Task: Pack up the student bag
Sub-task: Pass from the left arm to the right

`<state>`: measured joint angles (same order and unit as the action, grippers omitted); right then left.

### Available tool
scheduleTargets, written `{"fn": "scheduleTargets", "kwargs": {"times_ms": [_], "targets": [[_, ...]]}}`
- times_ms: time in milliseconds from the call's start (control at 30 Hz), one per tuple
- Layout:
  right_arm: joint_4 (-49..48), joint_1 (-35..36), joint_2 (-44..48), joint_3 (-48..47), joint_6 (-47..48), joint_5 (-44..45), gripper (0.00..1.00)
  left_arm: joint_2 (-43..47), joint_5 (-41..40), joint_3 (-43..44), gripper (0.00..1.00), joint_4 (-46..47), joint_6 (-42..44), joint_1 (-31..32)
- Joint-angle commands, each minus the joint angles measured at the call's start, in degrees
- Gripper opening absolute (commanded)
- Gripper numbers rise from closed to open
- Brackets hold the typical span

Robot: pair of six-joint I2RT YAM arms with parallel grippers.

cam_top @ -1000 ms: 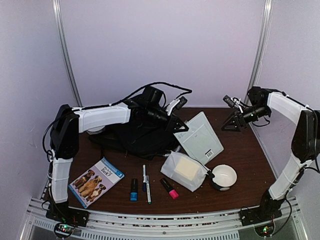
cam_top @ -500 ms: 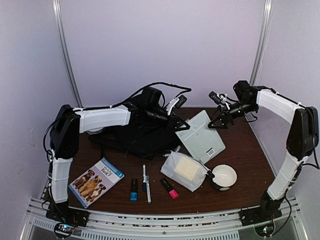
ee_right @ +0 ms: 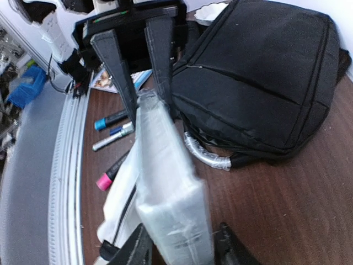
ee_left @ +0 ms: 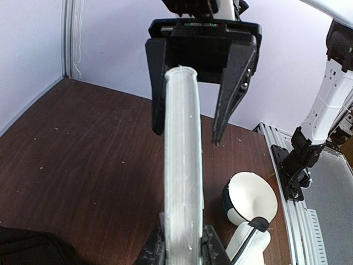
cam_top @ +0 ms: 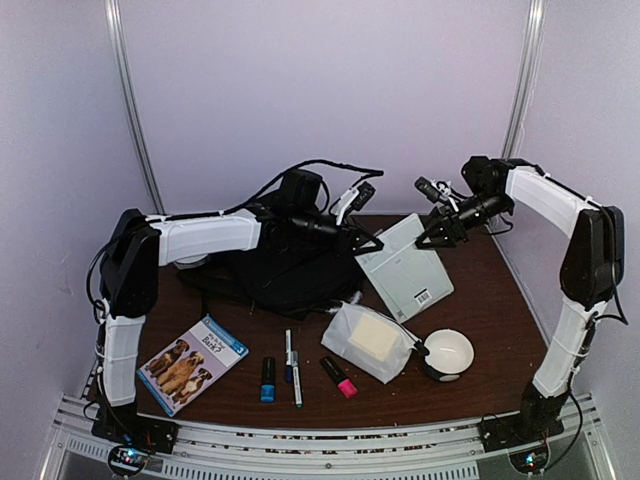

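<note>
The student bag [cam_top: 275, 270] is a large black backpack lying flat at the back left, and it also fills the upper right part of the right wrist view [ee_right: 259, 77]. A pale grey book in clear wrap [cam_top: 405, 268] stands tilted to the bag's right. My left gripper [cam_top: 368, 243] is shut on the book's near-left edge, both pads pressed on it [ee_left: 183, 234]. My right gripper [cam_top: 428, 235] straddles the opposite edge of the book [ee_right: 165, 182]. Its jaws [ee_right: 183, 229] are open: one finger touches the book and a gap shows at the other.
A translucent white pouch [cam_top: 370, 340] lies in front of the book, with a white bowl [cam_top: 448, 352] to its right. A pink highlighter [cam_top: 339, 378], a pen [cam_top: 293, 365] and a blue marker [cam_top: 268, 380] lie near the front edge. A dog-cover booklet [cam_top: 192, 362] lies front left.
My right arm swung left from the back right corner to the book's far edge, and its jaws narrowed around it. The left gripper kept its hold; the book tilted up slightly.
</note>
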<state>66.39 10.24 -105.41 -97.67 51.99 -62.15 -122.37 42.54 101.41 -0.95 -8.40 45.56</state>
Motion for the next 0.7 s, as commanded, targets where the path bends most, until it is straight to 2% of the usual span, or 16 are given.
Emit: {"fn": "scheduleTargets", "kwargs": {"times_ms": [0,67,133,167,233,300,333,433,567,667], "targets": [[8.6,0.82,-0.3,-2.86,4.12,-3.33,0.28,3.15,4.11,5.36,0.0,11.6,1.42,-1.29],[9.16,0.83,0.27,-3.81,3.65,-4.2,0.15,3.23,4.25,6.21,0.0,11.1,1.46,-1.66],[8.59,0.81,0.94,-5.02,1.61,-5.05,0.08,3.41,2.81,6.71,0.0,10.31,1.14,-2.23],[6.74,0.79,1.51,-5.71,-1.56,-5.35,0.07,3.9,1.21,6.54,0.1,10.16,0.46,-2.54],[2.18,0.66,2.71,-7.74,-8.89,-6.5,0.05,5.56,-2.43,4.82,0.44,10.77,-1.73,-3.35],[-2.88,0.66,3.91,-9.84,-16.25,-6.98,0.02,9.11,-5.95,-0.47,0.62,14.55,-4.72,-4.21],[-7.0,0.66,4.71,-10.32,-23.02,-6.89,0.0,11.5,-8.06,-4.25,0.69,17.4,-6.52,-4.56],[-20.66,0.66,7.54,-9.28,-38.41,-6.87,0.0,17.86,-13.14,-15.22,0.78,27.39,-16.98,-6.07],[-39.23,0.66,10.76,-5.43,-58.05,-7.17,0.0,22.36,-14.13,-25.93,0.8,39.57,-27.31,-6.94],[-56.82,0.75,11.86,-1.31,-74.82,-9.97,0.0,22.34,-14.17,-29.4,0.81,43.66,-31.25,-6.81]]}}
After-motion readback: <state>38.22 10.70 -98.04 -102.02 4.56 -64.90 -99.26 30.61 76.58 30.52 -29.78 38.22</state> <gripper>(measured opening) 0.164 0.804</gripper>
